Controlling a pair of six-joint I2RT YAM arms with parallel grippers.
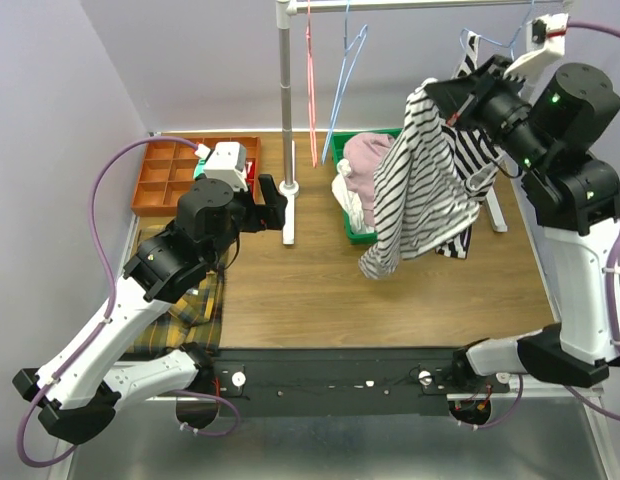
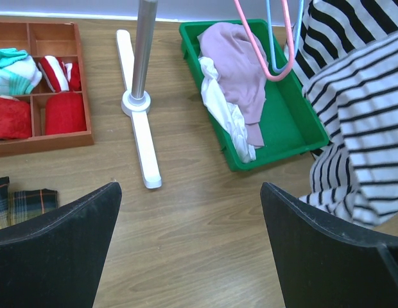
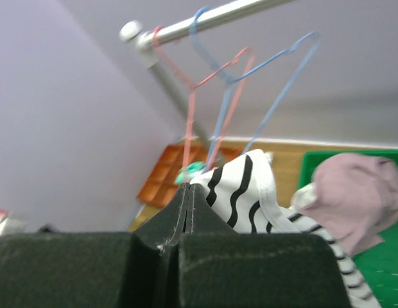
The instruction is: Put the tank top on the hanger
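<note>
The right pincer (image 3: pixel 188 192) fills the near edge of its wrist view, its two fingers pressed fully together on a fold of the tank top (image 3: pixel 241 186). The rest of the garment hangs slack below the pincer, clear of the table (image 1: pixel 290 290). Up and ahead of this pincer, the light-blue hanger (image 3: pixel 282 96) hangs bare from the rail (image 3: pixel 205 19), just beside the pink hanger (image 3: pixel 188 115).

The step in hand looks like bringing the lifted top to the hanger; nothing is threaded yet. Next, an arm of the hanger must probably pass through a strap or neck opening, which a single pinch will hardly spread.

The left pincer (image 2: pixel 189 212) stands fully open and holds nothing, raised well over bare wood, with the hanger well above and beyond it, so it seems free to steady the wire
</note>
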